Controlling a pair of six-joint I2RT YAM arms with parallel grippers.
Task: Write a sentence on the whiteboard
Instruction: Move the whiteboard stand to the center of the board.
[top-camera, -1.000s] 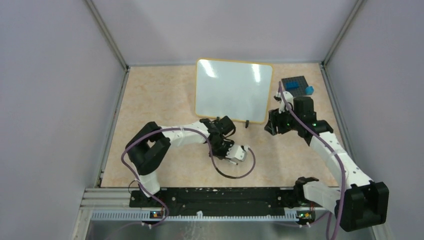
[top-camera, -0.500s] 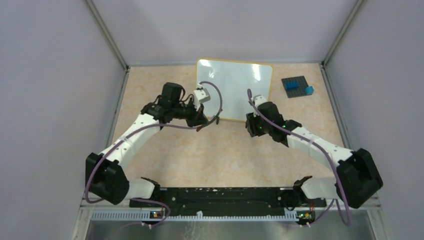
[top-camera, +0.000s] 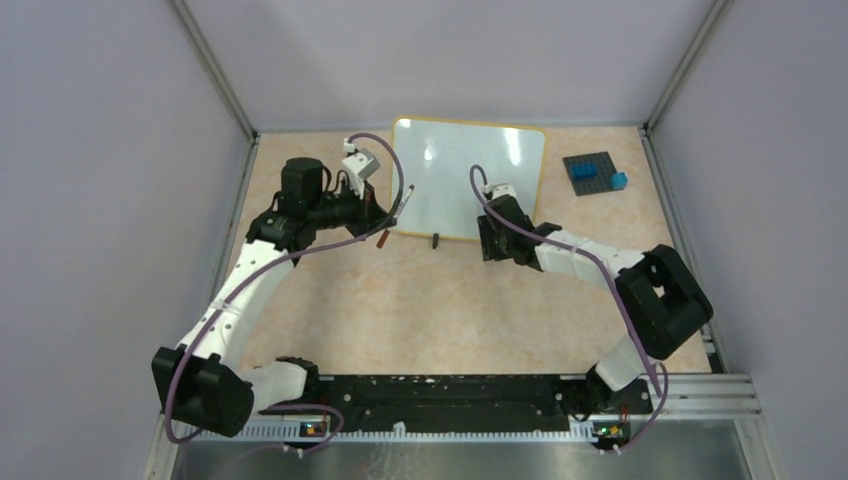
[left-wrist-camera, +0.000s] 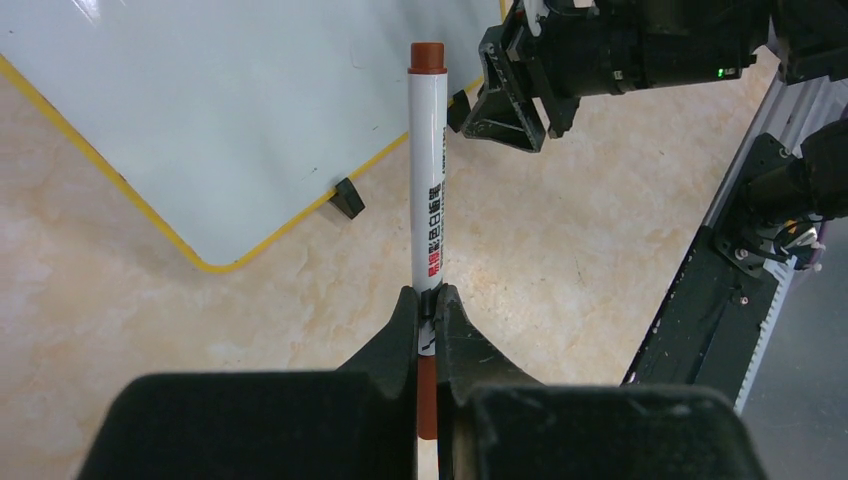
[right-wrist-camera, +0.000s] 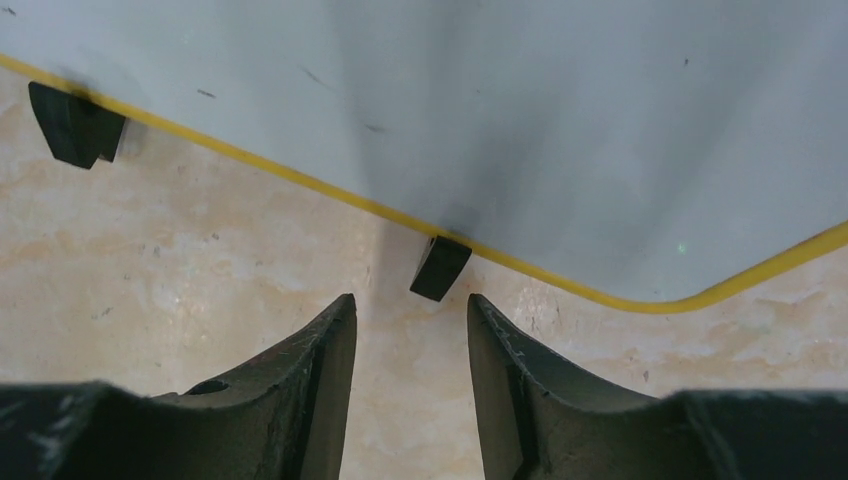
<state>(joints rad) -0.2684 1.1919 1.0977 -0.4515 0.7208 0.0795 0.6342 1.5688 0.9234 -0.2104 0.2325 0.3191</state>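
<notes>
The left gripper (left-wrist-camera: 428, 300), bottom centre, pinches a white marker (left-wrist-camera: 429, 170) that points straight up the frame, reddish-brown end uppermost; the whiteboard (left-wrist-camera: 220, 110), yellow-rimmed, fills the upper left, two black feet (left-wrist-camera: 347, 197) on the beige table (left-wrist-camera: 560, 230); the right gripper (left-wrist-camera: 510, 95) sits upper right.

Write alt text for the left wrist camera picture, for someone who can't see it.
The left gripper is shut on a white marker with reddish-brown ends, pointing toward a whiteboard with a yellow rim and no writing visible. The right gripper sits beyond the marker near the board's lower edge, above a beige table.
</notes>
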